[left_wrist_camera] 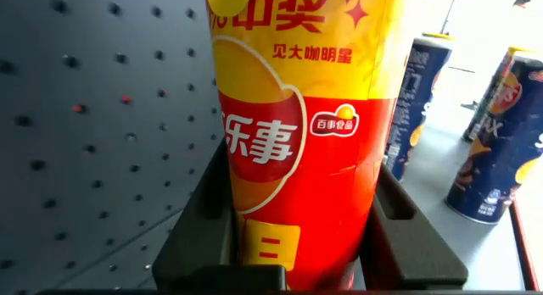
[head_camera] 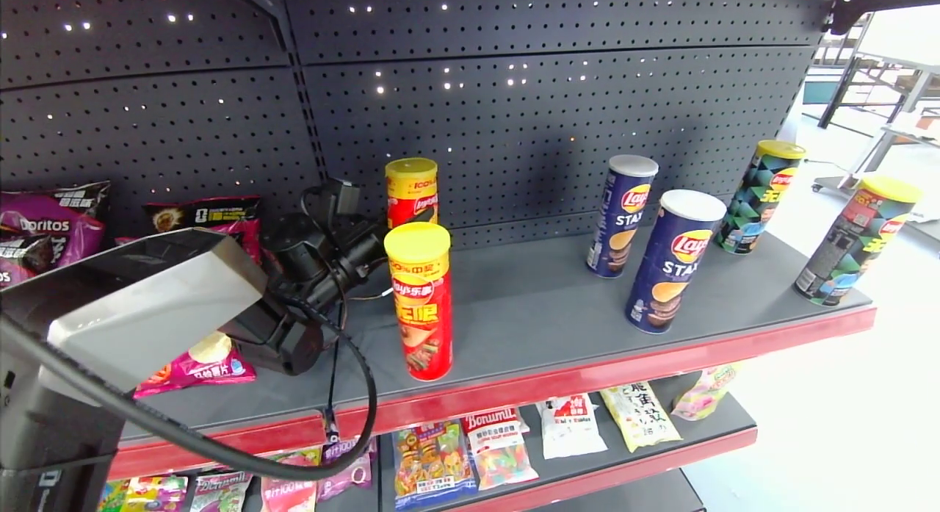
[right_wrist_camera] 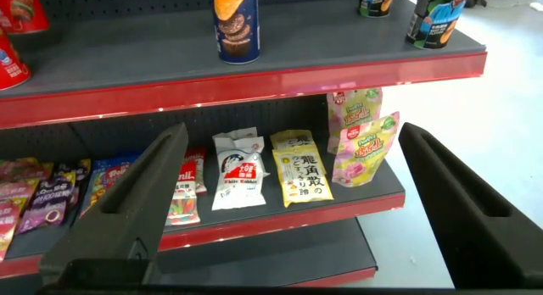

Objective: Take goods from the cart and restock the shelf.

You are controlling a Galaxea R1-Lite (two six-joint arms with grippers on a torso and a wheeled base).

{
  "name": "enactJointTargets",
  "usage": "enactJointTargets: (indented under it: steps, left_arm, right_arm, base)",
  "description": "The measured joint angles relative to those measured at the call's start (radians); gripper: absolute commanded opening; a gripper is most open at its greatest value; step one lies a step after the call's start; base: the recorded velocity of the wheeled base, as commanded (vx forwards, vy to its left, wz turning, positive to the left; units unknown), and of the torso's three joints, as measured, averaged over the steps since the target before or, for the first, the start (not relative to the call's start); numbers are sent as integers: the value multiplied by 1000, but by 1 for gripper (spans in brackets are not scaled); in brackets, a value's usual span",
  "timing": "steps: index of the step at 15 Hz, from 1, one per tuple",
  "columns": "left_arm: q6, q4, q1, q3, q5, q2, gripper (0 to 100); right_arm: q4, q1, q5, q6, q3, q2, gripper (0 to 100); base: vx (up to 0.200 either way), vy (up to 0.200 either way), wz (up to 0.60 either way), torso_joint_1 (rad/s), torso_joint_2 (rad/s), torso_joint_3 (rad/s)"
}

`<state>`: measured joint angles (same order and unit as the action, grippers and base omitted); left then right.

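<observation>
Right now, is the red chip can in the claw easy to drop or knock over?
Probably a bit. The red chip can looks smooth and shiny, so it might slip in the left claw if the squeeze is light. It's tall and narrow, so it would likely tip if nudged near the top, then roll since it's round.

A dark perforated back panel (head_camera: 514,115) fills the view from 9 to 1 o'clock, with pinpricks of light shining through some of its holes. Below it runs a grey shelf (head_camera: 558,306) with a red front edge (head_camera: 661,361). At 5 o'clock sits a lower shelf (head_camera: 723,424) of the same make. A pale, glossy floor (head_camera: 844,438) spreads from 3 to 5 o'clock, brightly lit. At 2 o'clock, beyond the end of the shelving, stand grey metal frames (head_camera: 881,141), perhaps tables, too far off to tell.
</observation>
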<state>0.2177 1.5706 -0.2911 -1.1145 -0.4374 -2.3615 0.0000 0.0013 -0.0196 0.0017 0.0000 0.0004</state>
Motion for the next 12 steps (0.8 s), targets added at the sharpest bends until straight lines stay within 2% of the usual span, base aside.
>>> enactJointTargets:
  steps: [12]
  left_arm:
    - [-8,-1,12,-65,-1,-77,0]
  right_arm:
    - [0,0,0,0,0,0,100]
  base:
    - [0,0,0,0,0,0]
